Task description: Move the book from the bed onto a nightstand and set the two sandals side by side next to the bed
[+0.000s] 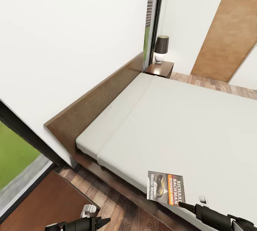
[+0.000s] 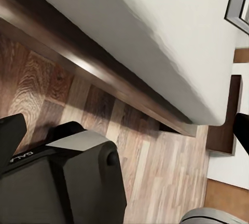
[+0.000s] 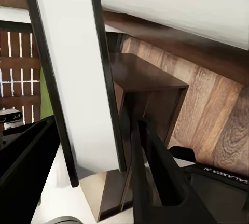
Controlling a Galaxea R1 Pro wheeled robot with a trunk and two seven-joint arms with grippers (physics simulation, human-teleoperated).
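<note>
Room: white walls, wood-plank floor [image 1: 107,202], tan door [image 1: 225,27] at far right, dark-framed window [image 1: 154,17] at the far end of the headboard wall.
Bed: off-white mattress [image 1: 178,124] on a dark brown frame [image 1: 121,188]; headboard [image 1: 92,106] runs along the left wall. In the left wrist view the mattress edge [image 2: 155,32] sits above the frame rail [image 2: 93,68], with floor planks [image 2: 155,167] beside it.
Book: book [image 1: 166,188] held above the near edge of the bed, cover facing up, orange-and-white title band toward the right. In the right wrist view it appears edge-on as a pale slab with dark edges [image 3: 78,79] between the two fingers.
Right gripper: right gripper [image 1: 184,204] at lower right, its tip touching the book's near right corner. The fingers [image 3: 155,177] are closed onto the book, one on each face.
Left gripper: left gripper [image 1: 101,221] at the lower edge, over the floor on the near left side of the bed, apart from the book. Fingers wide apart, with nothing held between them.
Far nightstand: nightstand [image 1: 159,68] at the far end of the headboard, touching the bed corner; lamp [image 1: 161,48] with black shade and white base stands on it.
Near nightstand: second dark stand [image 1: 46,202] at lower left, just beside the near end of the headboard; also seen past the book [image 3: 148,94].
</note>
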